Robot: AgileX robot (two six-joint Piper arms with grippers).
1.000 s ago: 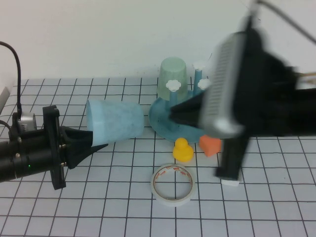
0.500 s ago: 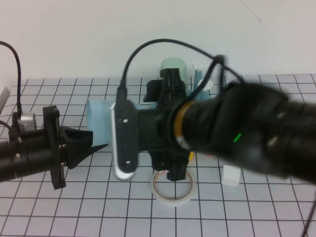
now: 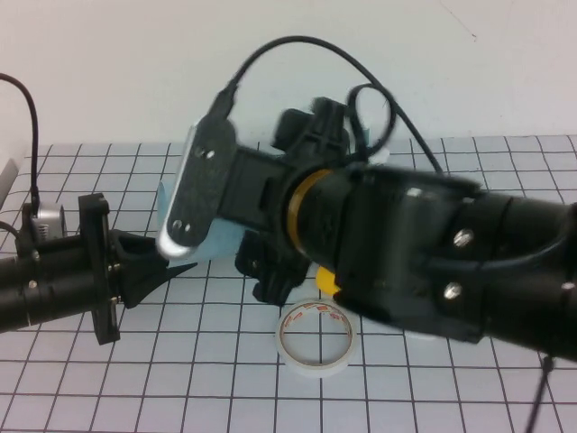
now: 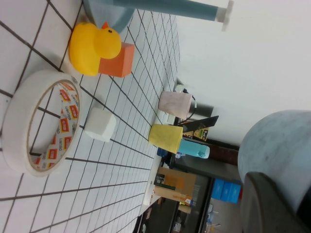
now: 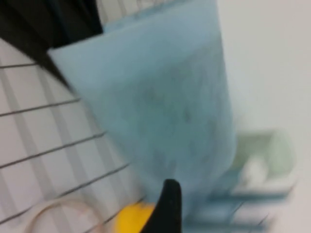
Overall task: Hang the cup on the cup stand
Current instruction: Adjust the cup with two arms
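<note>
Handover step: left gripper (image 3: 176, 268) pinched on cup (image 5: 160, 107) rim; right gripper (image 3: 261, 271) spread wide beside cup. Next: close on cup, carry to stand (image 4: 160, 7).

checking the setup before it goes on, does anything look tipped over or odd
The cup is not upright: it is held sideways above the table by the shut left tool, which grips its rim. The right tool, open, is close against its side. The tape roll and duck sit normally.
</note>
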